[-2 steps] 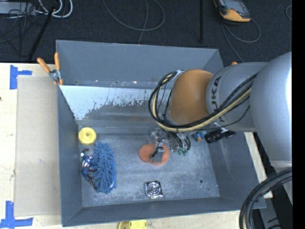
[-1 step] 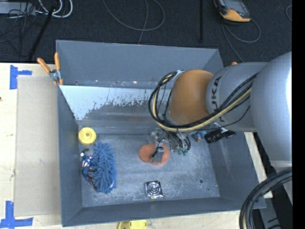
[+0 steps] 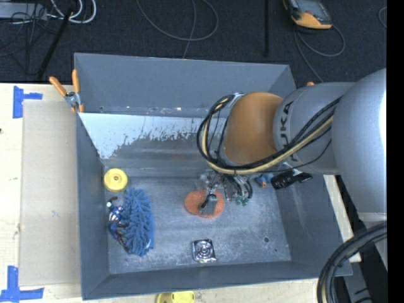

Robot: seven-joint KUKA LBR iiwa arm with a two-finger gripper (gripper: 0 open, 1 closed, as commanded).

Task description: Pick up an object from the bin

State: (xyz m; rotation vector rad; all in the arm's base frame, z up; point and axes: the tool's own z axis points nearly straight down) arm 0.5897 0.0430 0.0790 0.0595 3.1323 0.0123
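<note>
Camera view: hand point(image 3: 209, 201) down on a flat orange disc point(image 3: 192, 204), right of the blue bristly brush point(image 3: 136, 221); apart or together, impossible to tell. Yellow round cap point(image 3: 115, 180) above the brush, small metal piece point(image 3: 203, 250) to its lower right.

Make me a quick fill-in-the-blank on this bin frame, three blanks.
1. The gripper is low over a flat round ____ disc near the middle of the bin.
2. The small round cap at the view's left is ____.
3. The bristly brush-like thing just below that cap in the view is ____.
Missing words: orange; yellow; blue.
</note>
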